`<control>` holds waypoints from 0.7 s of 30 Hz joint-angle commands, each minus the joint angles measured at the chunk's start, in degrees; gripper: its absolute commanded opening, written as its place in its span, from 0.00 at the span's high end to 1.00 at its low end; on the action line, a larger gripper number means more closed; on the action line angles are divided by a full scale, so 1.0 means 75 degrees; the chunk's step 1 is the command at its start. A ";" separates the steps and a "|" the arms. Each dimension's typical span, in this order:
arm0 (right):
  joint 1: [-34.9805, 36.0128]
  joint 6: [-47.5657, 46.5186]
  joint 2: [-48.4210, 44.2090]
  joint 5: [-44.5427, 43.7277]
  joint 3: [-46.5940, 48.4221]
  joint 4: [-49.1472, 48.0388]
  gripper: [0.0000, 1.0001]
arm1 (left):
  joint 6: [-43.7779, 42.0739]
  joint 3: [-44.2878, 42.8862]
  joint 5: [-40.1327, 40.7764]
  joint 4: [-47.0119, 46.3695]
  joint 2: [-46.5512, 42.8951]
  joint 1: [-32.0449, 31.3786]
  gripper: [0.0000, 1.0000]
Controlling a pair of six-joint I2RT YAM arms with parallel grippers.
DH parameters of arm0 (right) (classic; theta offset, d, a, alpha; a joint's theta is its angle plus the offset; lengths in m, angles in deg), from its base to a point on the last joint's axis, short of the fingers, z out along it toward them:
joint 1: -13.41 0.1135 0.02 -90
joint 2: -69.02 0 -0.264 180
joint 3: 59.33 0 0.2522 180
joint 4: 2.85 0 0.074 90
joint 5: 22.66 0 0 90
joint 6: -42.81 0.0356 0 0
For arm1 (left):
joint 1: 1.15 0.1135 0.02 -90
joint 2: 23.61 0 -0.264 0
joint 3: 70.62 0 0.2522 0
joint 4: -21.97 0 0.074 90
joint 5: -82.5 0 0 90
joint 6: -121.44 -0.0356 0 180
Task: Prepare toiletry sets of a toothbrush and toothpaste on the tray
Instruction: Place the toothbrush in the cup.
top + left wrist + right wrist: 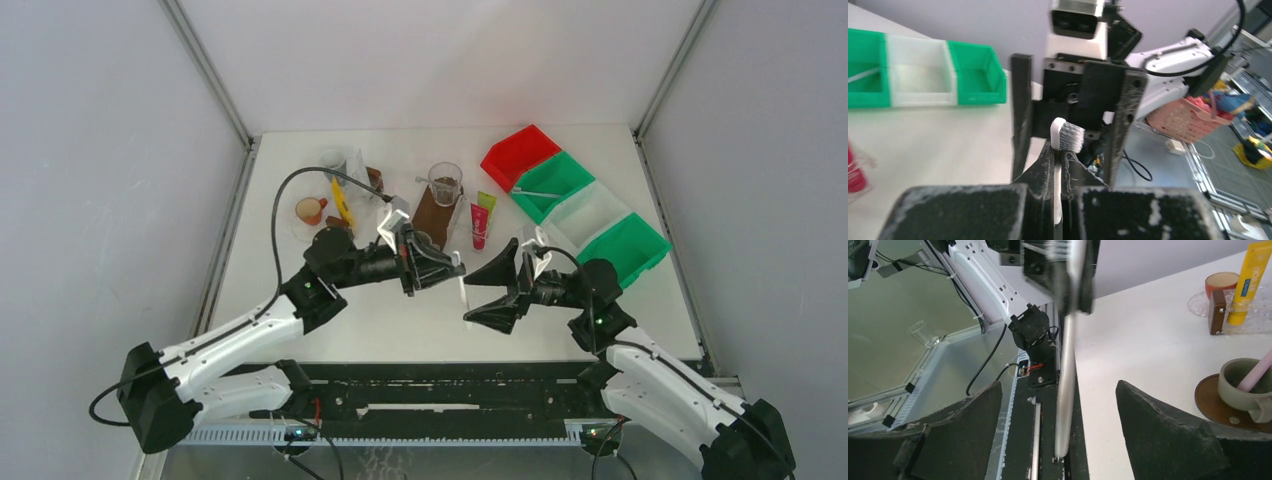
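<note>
Over the near middle of the table [380,322], the left gripper [455,266] is clamped on the handle of a white toothbrush [1068,136]. The right gripper [480,296] faces it, jaws spread wide either side of the handle, apart from it. Farther back, the pink-red toothpaste [479,226] and the lime green toothpaste [486,201] lie just right of what looks like a brown tray [428,212]. Coloured bins [575,200] line the far right.
</note>
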 commanded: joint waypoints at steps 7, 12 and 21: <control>-0.0566 -0.0440 -0.1238 -0.0250 0.0255 0.0879 0.05 | -0.0677 0.0618 0.1442 0.0858 -0.1687 0.1726 1.00; -0.0569 -0.0490 -0.1168 -0.0310 0.0243 0.0954 0.05 | -0.0830 0.0605 0.2521 0.0559 -0.2107 0.3054 1.00; -0.0572 -0.0569 -0.1186 -0.0535 0.0247 0.1199 0.05 | -0.0727 -0.0458 0.3334 -0.0396 -0.1178 0.4957 1.00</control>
